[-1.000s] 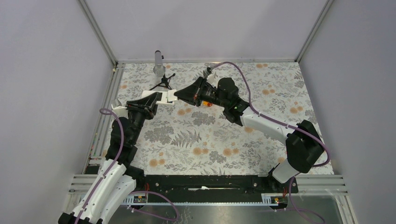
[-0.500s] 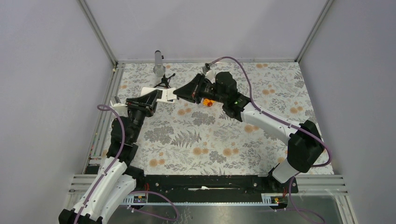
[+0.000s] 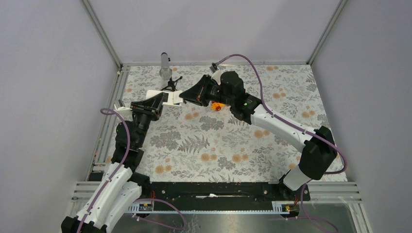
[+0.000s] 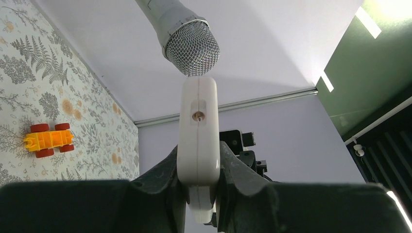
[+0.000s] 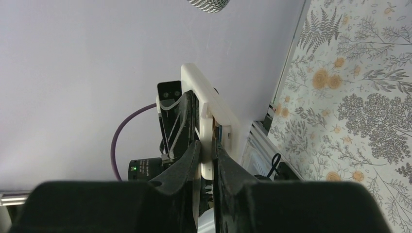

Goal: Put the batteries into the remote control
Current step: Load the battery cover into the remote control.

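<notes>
Remote control (image 4: 198, 131) sits edge-on, clamped between the left fingers (image 4: 163, 178).

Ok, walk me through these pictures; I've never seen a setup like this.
This is a robot: a left arm and a right arm, bolted to a table with a flowery cloth. The wide picture looks down from above. The other two come from a camera on each wrist. The left end effector grips the remote control, seen edge-on. The right end effector pinches a thin white piece against it; I cannot tell whether that is a loose cover. An orange toy car lies on the cloth, and a microphone stands near the far edge.
</notes>
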